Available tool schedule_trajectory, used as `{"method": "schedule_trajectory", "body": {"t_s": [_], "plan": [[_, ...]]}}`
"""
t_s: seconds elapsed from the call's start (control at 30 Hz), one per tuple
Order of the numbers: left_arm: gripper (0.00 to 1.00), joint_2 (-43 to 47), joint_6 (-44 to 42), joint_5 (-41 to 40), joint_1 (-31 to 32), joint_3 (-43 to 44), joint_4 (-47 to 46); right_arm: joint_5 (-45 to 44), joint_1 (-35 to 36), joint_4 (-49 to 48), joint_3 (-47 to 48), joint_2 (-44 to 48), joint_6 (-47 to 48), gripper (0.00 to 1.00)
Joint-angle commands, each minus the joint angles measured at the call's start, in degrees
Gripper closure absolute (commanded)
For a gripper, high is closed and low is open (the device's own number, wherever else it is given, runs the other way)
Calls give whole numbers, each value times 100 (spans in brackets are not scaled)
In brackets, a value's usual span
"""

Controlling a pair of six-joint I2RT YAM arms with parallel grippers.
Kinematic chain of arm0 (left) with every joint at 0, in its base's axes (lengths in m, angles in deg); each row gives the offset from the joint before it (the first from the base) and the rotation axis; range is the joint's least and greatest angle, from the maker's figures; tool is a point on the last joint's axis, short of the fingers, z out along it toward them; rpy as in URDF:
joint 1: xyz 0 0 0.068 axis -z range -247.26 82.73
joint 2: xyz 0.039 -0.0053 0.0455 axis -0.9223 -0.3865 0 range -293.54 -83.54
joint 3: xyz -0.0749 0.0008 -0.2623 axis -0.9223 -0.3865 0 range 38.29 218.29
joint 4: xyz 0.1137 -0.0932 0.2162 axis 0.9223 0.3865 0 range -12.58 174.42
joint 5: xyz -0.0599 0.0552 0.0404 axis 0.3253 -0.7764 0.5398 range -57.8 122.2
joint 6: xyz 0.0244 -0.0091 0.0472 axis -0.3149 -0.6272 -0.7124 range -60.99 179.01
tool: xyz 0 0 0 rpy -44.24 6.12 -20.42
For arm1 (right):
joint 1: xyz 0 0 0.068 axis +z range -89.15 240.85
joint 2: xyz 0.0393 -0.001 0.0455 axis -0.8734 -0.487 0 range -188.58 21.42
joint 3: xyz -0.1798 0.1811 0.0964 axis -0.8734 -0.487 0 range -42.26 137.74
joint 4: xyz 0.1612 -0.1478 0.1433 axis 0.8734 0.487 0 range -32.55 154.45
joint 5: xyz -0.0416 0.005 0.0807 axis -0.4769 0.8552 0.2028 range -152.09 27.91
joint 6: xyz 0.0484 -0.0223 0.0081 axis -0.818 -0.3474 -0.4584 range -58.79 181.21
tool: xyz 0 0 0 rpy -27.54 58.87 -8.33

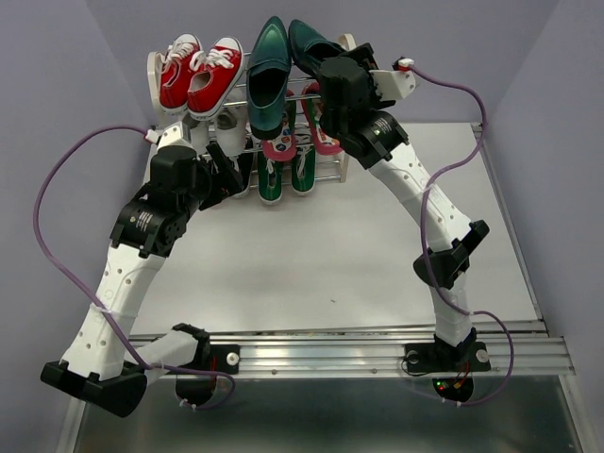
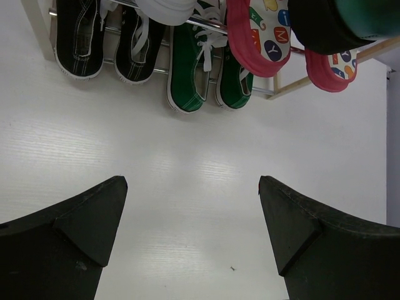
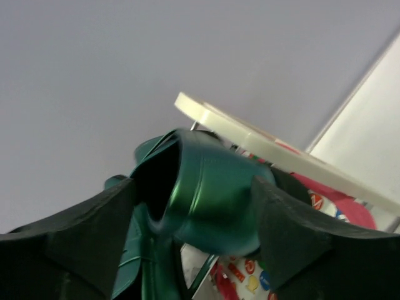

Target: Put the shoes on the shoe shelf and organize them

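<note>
Worktop (image 1: 311, 264): pale and flat. The shoe shelf (image 1: 152, 80) stands at its far edge and both arms reach toward it.

Shoe shelf: three tiers, cream side frames, thin metal rods.
- Top tier, left half: red sneakers (image 1: 193, 75).
- Top tier, right half: loafers (image 1: 267, 80), dark green and glossy, toes pointing to the back. The right-hand one's heel end is hidden by the right gripper.
- Middle tier, left: white sneakers (image 2: 165, 9).
- Middle tier, right: flip-flops (image 2: 259, 37), heels hanging over the front rod.
- Bottom tier, left: black sneakers (image 2: 78, 37).
- Bottom tier, right: green canvas sneakers (image 2: 186, 75), heels resting on the worktop at the shelf's front.

Right fingers (image 3: 81, 244): above the top tier's right end, one on each side of the loafer's heel. The heel fills the gap between them. I cannot tell whether they are clamping it or standing just free of it.

Left fingers (image 2: 75, 225): spread wide and holding nothing, high over the worktop in front of the shelf.

Handling, as a judgement:
- The loafer leather looks stiff and keeps its shape, and it is probably light.
- The gloss suggests a slick surface, so a squeeze across the outer sides may slip.
- A better hold is the heel collar, with one finger inside the opening and one outside.
- The rods give narrow support, so the sole should span two of them.

All six pairs look shelved.
</note>
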Motion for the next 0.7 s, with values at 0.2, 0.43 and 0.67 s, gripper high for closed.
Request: {"method": "schedule_trajectory", "body": {"t_s": [0.2, 0.43, 0.67], "plan": [[1, 46, 64, 167, 12, 26, -370, 2081, -22, -1161, -566, 368, 457, 14], [1, -383, -41, 650, 12, 367, -906, 3171, -22, -1275, -461, 376, 1009, 14], [1, -1016, -147, 888, 38, 886, -1451, 2865, -22, -1293, -1418, 1008, 1098, 9]]}}
